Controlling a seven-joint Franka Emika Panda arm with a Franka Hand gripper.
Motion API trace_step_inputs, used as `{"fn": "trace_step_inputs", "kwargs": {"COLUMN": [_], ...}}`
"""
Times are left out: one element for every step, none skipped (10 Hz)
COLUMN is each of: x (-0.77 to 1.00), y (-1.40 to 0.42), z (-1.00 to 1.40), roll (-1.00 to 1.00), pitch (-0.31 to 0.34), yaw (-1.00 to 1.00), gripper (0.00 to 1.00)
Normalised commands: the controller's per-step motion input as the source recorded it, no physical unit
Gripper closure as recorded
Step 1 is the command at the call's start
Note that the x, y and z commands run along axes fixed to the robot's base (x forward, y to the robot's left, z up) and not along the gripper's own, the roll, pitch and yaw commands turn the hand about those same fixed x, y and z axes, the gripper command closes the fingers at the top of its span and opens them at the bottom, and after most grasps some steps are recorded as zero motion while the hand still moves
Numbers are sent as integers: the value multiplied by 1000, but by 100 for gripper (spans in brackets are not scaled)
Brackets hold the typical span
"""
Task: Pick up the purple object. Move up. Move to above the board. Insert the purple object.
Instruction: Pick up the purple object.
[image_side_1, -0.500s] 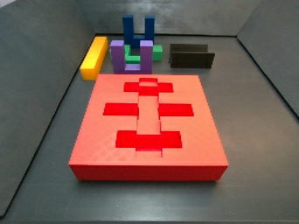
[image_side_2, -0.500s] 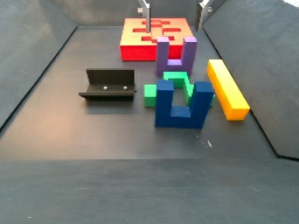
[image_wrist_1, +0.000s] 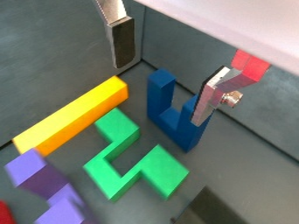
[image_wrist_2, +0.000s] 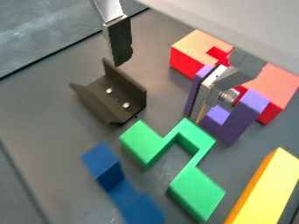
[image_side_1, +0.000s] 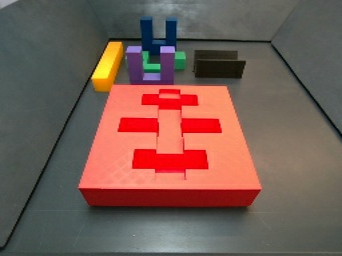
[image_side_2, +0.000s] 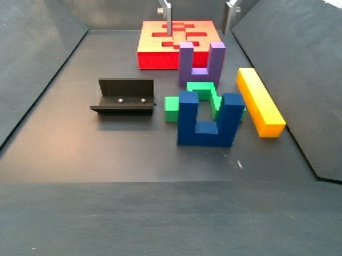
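The purple object (image_side_1: 135, 62) is a U-shaped block standing on the floor just beyond the far end of the red board (image_side_1: 107, 130), among other pieces. Both also show in a side view, the purple object (image_side_2: 201, 62) in front of the board (image_side_2: 150, 50). My gripper (image_wrist_2: 159, 87) hangs open and empty well above the floor. In a wrist view the purple object (image_wrist_2: 225, 121) lies beside and below one finger. In a wrist view the gripper (image_wrist_1: 163, 87) is over the blue piece, with the purple object (image_wrist_1: 41, 179) off to one side. Only the fingertips (image_side_2: 164, 12) show in a side view.
A blue two-pronged piece (image_side_2: 211, 120), a green block (image_side_2: 187, 100) and a long yellow bar (image_side_2: 259, 100) crowd next to the purple object. The dark fixture (image_side_2: 123, 97) stands apart from them. Grey walls enclose the floor.
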Motion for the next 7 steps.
{"fn": "trace_step_inputs", "kwargs": {"x": [429, 377, 563, 566, 586, 397, 126], "y": [-611, -577, -617, -686, -637, -571, -291], "z": [-203, -240, -303, -331, -289, -271, -257], "roll": [303, 271, 226, 220, 193, 136, 0], "pitch": [176, 139, 153, 121, 117, 60, 0], "yaw": [0, 0, 0, 0, 0, 0, 0], "gripper": [0, 0, 0, 0, 0, 0, 0]}}
